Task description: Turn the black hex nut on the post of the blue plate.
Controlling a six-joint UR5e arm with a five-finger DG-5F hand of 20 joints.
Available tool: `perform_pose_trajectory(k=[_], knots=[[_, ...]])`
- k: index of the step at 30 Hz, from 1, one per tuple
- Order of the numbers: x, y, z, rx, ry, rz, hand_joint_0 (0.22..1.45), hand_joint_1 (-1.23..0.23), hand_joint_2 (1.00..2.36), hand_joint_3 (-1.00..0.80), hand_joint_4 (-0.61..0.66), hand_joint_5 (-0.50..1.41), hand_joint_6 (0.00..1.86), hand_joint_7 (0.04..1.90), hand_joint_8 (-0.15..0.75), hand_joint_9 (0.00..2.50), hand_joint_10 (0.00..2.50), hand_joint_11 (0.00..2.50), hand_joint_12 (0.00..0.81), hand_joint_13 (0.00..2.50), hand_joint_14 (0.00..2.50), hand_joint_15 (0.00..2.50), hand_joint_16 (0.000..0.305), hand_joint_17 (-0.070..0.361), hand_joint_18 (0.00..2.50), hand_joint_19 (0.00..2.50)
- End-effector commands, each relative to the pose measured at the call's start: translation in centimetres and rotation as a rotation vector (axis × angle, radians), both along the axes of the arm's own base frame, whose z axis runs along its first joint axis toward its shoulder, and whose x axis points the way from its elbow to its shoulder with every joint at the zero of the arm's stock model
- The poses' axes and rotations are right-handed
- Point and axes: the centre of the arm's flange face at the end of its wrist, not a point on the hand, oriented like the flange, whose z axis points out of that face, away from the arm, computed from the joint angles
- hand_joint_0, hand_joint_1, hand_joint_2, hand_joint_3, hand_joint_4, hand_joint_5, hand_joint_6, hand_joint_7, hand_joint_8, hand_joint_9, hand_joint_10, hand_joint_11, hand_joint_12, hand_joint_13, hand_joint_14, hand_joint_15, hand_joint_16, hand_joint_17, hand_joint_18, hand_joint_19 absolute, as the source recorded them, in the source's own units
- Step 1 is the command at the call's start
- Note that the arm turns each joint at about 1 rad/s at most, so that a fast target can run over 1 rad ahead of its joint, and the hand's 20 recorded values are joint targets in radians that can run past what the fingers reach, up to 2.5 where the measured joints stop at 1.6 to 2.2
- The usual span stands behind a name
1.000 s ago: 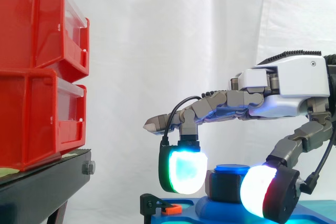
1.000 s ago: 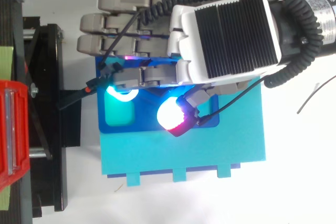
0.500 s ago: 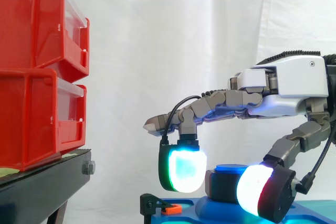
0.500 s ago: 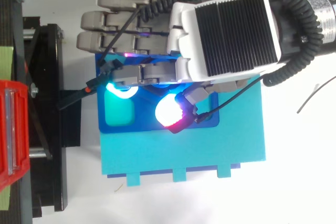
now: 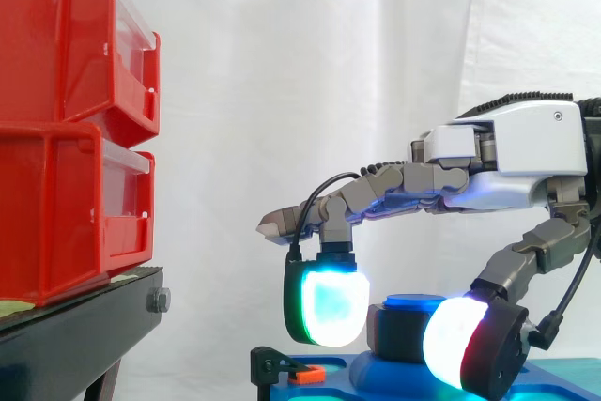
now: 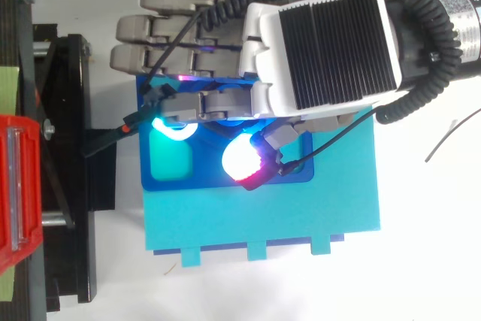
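The black hex nut (image 5: 396,331) sits on a short post with a blue cap (image 5: 414,301), standing on the dark blue plate (image 6: 180,174). My hand (image 5: 526,152) reaches in from the right above it. One finger bends down and its cyan-green pad (image 5: 329,302) rests against the nut's left side. The thumb's white-red pad (image 5: 465,352) lies against the nut's front right and covers part of it. The other fingers stretch straight out to the left above the plate. From above, the hand (image 6: 323,50) hides the nut and post.
The dark blue plate lies on a larger cyan base (image 6: 301,216). A small black and orange clip (image 5: 299,375) sits at the plate's left edge. Two stacked red bins (image 5: 66,119) stand on a black stand (image 5: 75,335) to the left.
The thumb pad has shifted a little to the left, in against the nut. The bent finger and the rest of the hand have held still.
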Motion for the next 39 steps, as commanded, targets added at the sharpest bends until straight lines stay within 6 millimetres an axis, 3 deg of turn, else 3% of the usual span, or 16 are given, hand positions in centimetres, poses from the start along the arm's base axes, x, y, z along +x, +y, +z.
perform_pose_trajectory(k=[1, 17, 39], knots=[[-0.20, -0.07, -0.40, 0.000, 0.009, -0.001, 0.57, -0.73, 1.01, -0.43, 0.19, -0.21, 0.50, 1.14, 0.215, 0.17, 0.00, 0.00, 0.340, 0.20, 0.00, 0.00, 0.050, 0.114, 0.07, 0.00], [-0.31, -0.07, -0.61, 0.000, 0.014, -0.001, 0.61, -0.64, 1.01, -0.35, 0.19, -0.21, 0.50, 1.15, 0.212, 0.18, 0.00, 0.00, 0.333, 0.20, 0.00, 0.00, 0.049, 0.111, 0.08, 0.00], [-0.52, -0.71, -0.70, 0.000, 0.023, -0.007, 0.64, -0.78, 1.01, -0.37, 0.19, -0.20, 0.50, 1.15, 0.220, 0.21, 0.00, 0.00, 0.339, 0.24, 0.00, 0.00, 0.050, 0.112, 0.15, 0.00]])
